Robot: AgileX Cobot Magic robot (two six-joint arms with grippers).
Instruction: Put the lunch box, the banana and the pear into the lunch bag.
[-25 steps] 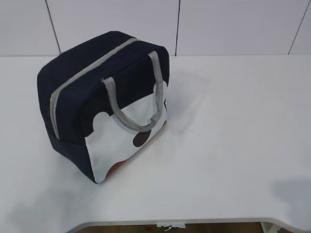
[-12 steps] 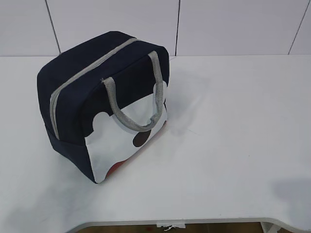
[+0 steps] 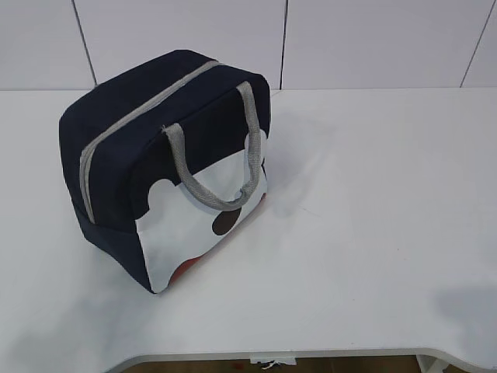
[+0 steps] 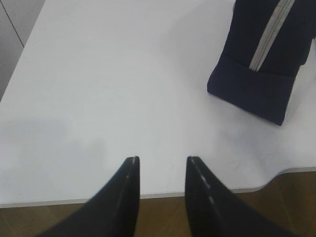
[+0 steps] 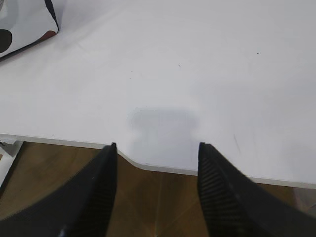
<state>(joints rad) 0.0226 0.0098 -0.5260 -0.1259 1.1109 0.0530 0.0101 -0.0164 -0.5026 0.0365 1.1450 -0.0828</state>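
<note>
The navy lunch bag (image 3: 167, 163) stands on the left half of the white table (image 3: 373, 202) with its grey zipper (image 3: 140, 113) shut and its white cartoon side facing the front. Its end shows in the left wrist view (image 4: 261, 74), and a corner shows in the right wrist view (image 5: 24, 24). The lunch box, the banana and the pear are out of view. My left gripper (image 4: 162, 159) is open and empty over the table's front edge, well apart from the bag. My right gripper (image 5: 157, 145) is open and empty over the front edge. Neither gripper shows in the exterior view.
The table's front edge (image 3: 311, 353) has curved cut-outs, with brown floor (image 5: 163, 202) below it. A white panelled wall (image 3: 373, 39) stands behind the table. The grey handles (image 3: 213, 167) hang down the bag's front side.
</note>
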